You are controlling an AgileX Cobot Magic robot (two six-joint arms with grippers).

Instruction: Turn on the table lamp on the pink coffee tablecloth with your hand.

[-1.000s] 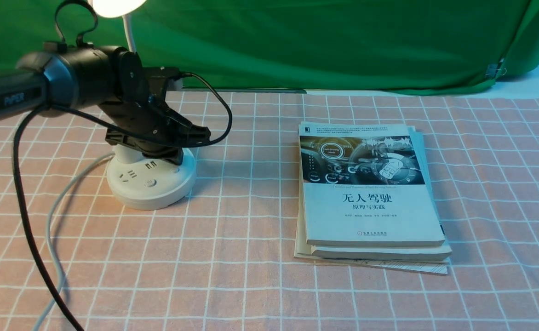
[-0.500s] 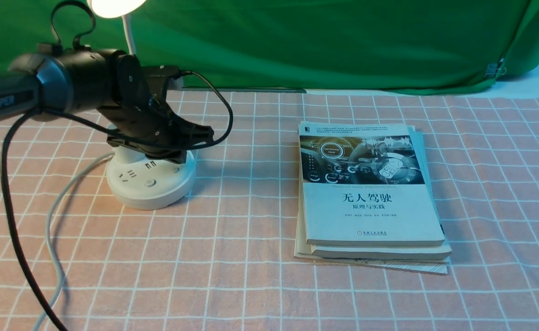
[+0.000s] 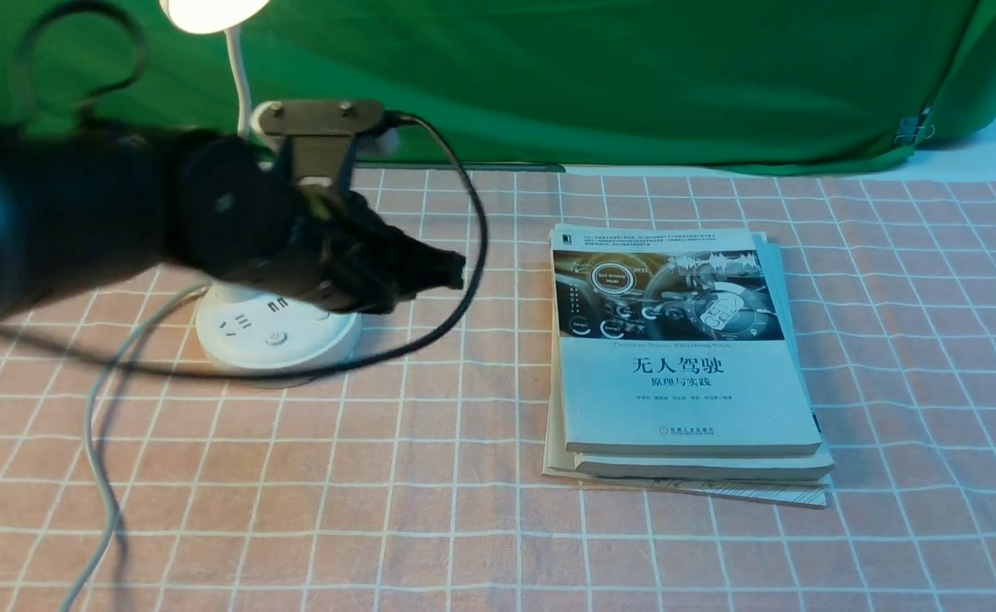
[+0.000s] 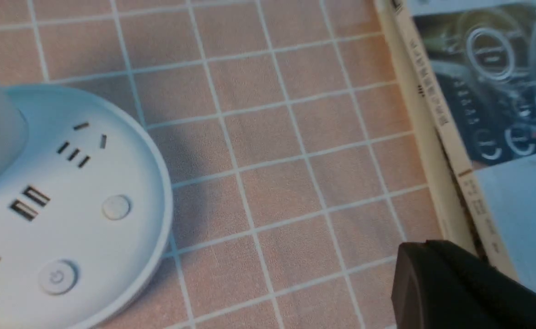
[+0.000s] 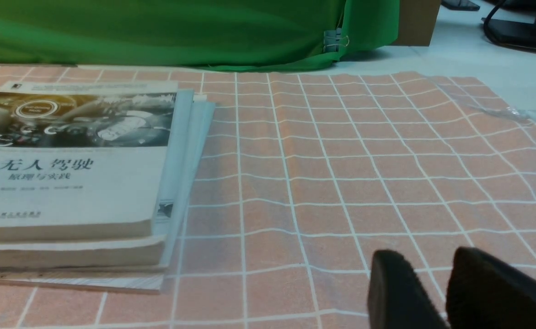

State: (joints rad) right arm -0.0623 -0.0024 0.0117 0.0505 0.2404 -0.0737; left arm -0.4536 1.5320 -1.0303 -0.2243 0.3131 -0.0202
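The lamp (image 3: 273, 336) stands on the left side of the tabletop, its round white base flat on the pink checked cloth (image 3: 430, 476). Its thin neck rises to a head (image 3: 209, 10) that glows brightly against the green backdrop (image 3: 600, 76). A pale cord (image 3: 94, 425) trails from the base toward the near edge.

The left gripper (image 3: 451, 270) is motion-blurred. It hangs just past the base's right rim and points toward a stack of books (image 3: 685, 357). From its wrist camera the 2 fingers look pressed together with nothing between them, over the cloth between base and books. The power button (image 4: 57, 276) lies well apart from the tip.

The right gripper (image 5: 428, 260) sits high over bare cloth right of the books, fingers a little parted and empty.
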